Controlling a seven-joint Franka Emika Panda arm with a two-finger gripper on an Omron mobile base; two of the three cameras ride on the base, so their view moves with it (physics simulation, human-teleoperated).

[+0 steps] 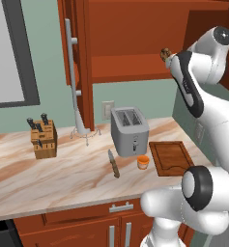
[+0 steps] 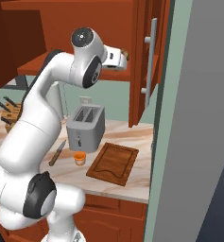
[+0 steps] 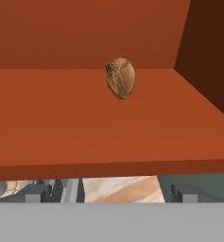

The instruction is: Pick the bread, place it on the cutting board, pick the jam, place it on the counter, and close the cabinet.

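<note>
gripper point(image 3: 108, 194) wide open, nothing in it | bread point(image 3: 120, 78) on cabinet point(image 1: 130, 62) shelf just ahead

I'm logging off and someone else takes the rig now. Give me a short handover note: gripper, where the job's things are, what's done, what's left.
Gripper: open, empty, raised at the cabinet shelf, short of the bread.
Bread: on the shelf inside the open cabinet, not yet gripped.
Jam: standing on the counter, between the knife and the cutting board, in front of the toaster.
Cutting board: bare.
Done: jam appears already placed.
Left: grasp the bread, set it on the board, close the cabinet doors.
</note>
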